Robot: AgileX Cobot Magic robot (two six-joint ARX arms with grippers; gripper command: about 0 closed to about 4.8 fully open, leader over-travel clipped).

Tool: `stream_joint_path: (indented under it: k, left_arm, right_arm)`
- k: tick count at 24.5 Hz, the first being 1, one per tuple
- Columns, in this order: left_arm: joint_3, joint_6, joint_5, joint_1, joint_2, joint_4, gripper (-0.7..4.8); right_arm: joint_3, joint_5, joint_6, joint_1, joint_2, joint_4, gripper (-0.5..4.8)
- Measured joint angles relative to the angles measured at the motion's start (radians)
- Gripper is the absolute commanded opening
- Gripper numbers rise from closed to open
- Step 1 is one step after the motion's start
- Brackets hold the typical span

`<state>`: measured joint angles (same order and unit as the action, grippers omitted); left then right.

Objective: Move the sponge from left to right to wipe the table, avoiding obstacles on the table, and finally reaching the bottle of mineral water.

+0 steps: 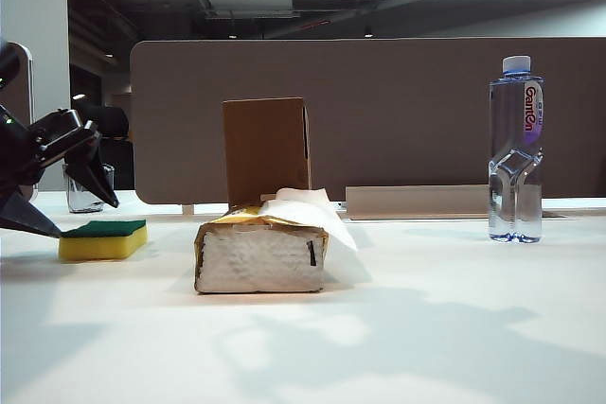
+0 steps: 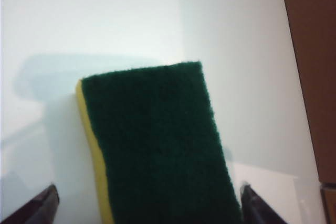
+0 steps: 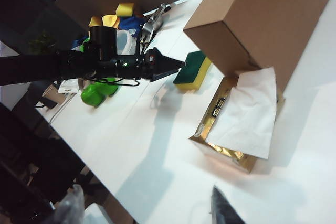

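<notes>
Left gripper [image 1: 66, 203] at the far left end of the table [image 1: 426, 328], fingers spread wide, straddling the near end of the sponge [image 1: 102, 239] but pinching nothing. In my left wrist view the two fingertips [image 2: 37, 208] sit either side of the green scouring face, clear of it. Sponge lies flat, green side up, yellow foam on the tabletop.

Right gripper: only one dark fingertip [image 3: 223, 208] shows at the edge of its wrist view, high over the table; its jaws stand open, though I cannot tell how far. It holds nothing that I can see.

Risks, as I judge them:
- Sponge sits skewed between my fingers. Closing on it this way could catch a corner, twist it, or squeeze it out sideways.
- Soft foam: too shallow a grip and it peels free once dragged with pressure.
- Tissue pack [image 1: 260, 254] lies directly along the wipe line to the right, loose sheet [image 1: 308, 210] sticking out. A straight sweep shoves the pack or snags the sheet.
- Cardboard box [image 1: 266, 149] stands just behind the pack; detouring that way risks tipping it.
- Bottle of mineral water [image 1: 516, 149] stands upright, well apart at far right. Tall and narrow; arriving fast would knock it over.
- Glass mug [image 1: 85, 191] behind my fingers; a backward swing could clip it.
</notes>
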<state>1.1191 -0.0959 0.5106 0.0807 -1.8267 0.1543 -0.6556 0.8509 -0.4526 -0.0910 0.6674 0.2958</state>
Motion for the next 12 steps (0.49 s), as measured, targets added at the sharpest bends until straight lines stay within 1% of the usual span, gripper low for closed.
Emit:
stream_joint_path:
  k: [7,12]
  left_arm:
    - [0.014,0.010,-0.011,-0.029,-0.027,-0.011,4.79]
    - [0.066,0.013,-0.026,-0.036,-0.089,-0.002,4.79]
  right_arm:
    - [0.000,0.002,0.000,0.000,0.015,0.010,3.10]
    - [0.000,0.004,0.000,0.000,0.016,0.010,3.10]
